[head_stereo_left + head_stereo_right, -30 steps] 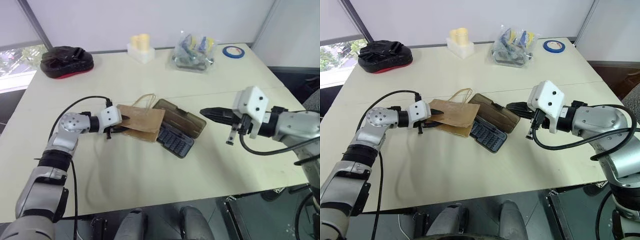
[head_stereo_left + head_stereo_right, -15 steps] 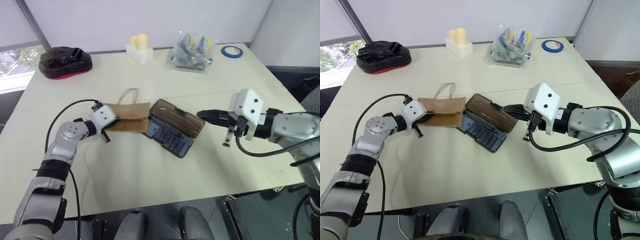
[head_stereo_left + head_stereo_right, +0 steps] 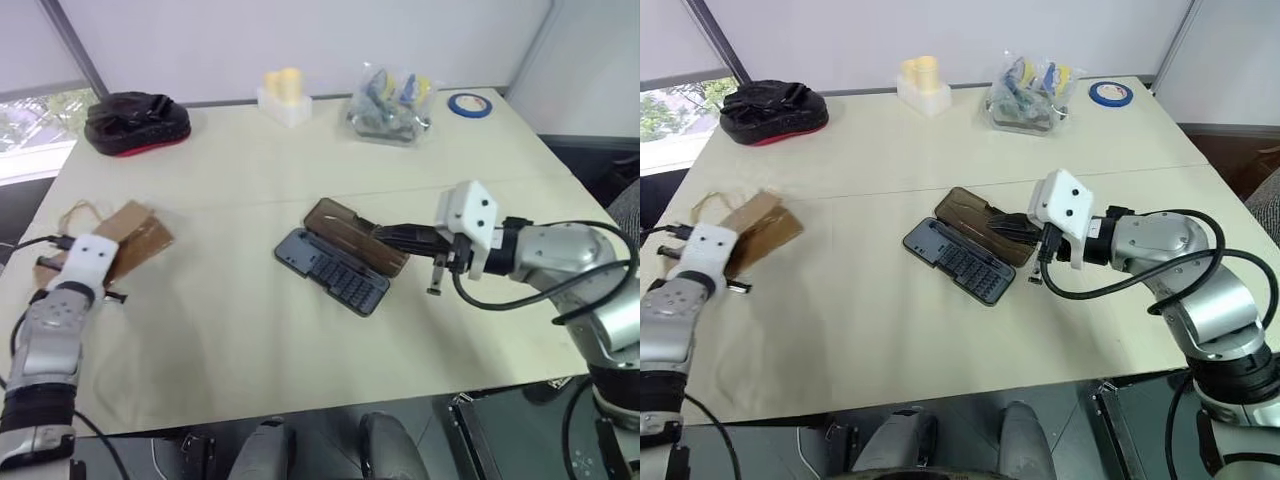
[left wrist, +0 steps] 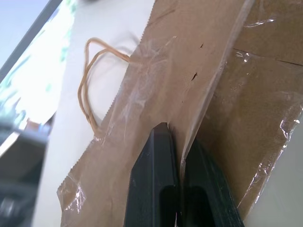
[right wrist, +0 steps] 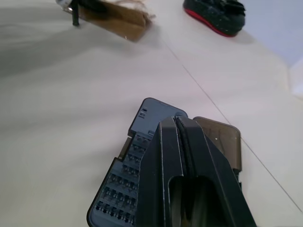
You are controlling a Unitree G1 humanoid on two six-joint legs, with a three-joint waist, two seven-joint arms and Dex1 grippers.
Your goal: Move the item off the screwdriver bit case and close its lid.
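Note:
The item, a creased brown paper bag (image 3: 135, 233) with twine handles (image 4: 90, 80), is at the table's far left, well apart from the case. My left gripper (image 4: 179, 142) is shut on one edge of the bag and holds it tilted. The screwdriver bit case lies open mid-table, with its grey tray (image 3: 335, 275) of bits uncovered. Its smoky brown lid (image 3: 345, 228) is folded back flat behind the tray. My right gripper (image 3: 386, 234) is shut with nothing in it. Its tips hover over the lid's right end (image 5: 222, 137).
A black-and-red pouch (image 3: 135, 120) lies at the back left. At the back stand a white block with yellow cylinders (image 3: 282, 95), a clear bag of odds and ends (image 3: 392, 100) and a blue tape roll (image 3: 467, 103). The bag hangs close to the table's left edge.
My left arm swung far to the left, dragging the paper bag off the case to the table's left side. The tray is uncovered. My right gripper crept left toward the lid.

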